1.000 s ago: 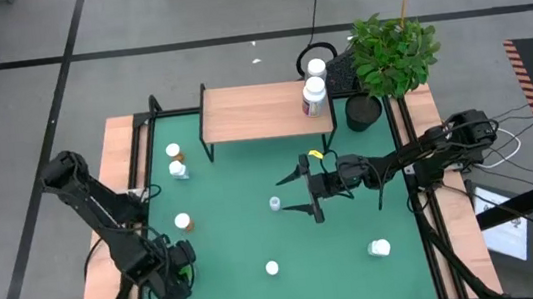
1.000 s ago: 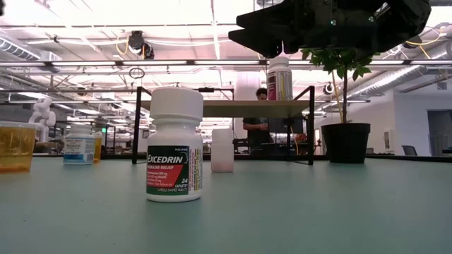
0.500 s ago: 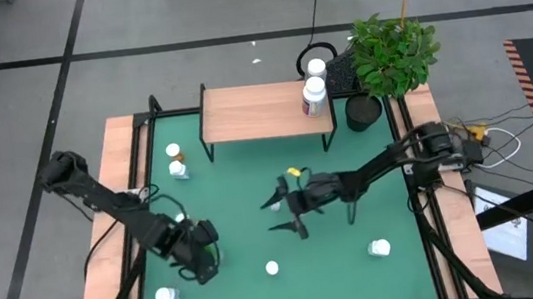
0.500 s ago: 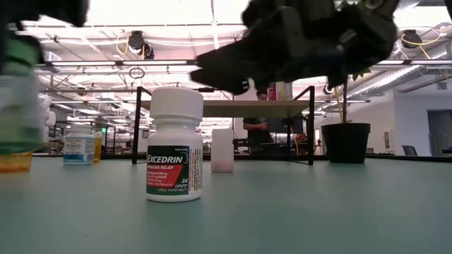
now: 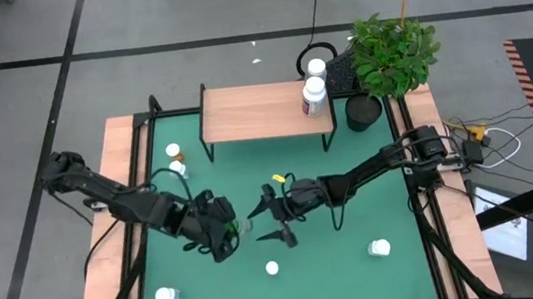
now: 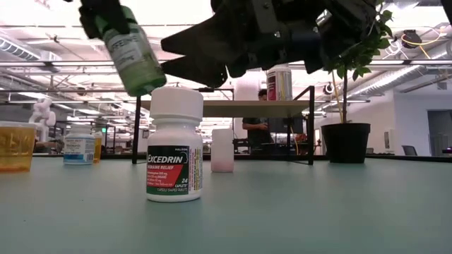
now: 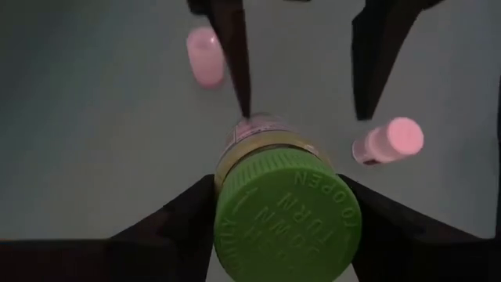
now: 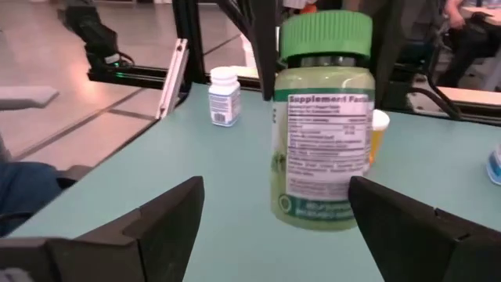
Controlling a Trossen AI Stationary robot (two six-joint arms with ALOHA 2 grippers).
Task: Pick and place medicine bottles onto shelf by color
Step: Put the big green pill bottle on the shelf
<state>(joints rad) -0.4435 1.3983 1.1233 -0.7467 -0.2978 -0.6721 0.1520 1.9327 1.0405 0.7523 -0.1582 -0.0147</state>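
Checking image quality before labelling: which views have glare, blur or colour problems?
Low view: bright ceiling lights wash out the background, and both grippers are dark silhouettes; the green bottle is slightly blurred, the Excedrin bottle crisp. Left wrist view: dim, white caps look pink. Right wrist view: the bottle's label is legible, the room behind soft.

Green-topped bench (image 5: 250, 182) is carrying a wooden shelf (image 5: 252, 111) standing at its far edge. One red-labelled bottle (image 5: 314, 97) is standing on the shelf's right end. Two small bottles (image 5: 176, 160) are sitting near the far left edge. A white-capped bottle (image 5: 273, 267) is standing near the near edge, centre. Another (image 5: 166, 296) is resting at the near left corner, another (image 5: 379, 248) lying toward the near right corner. A black plant pot (image 5: 364, 112) is sitting at the far right corner.
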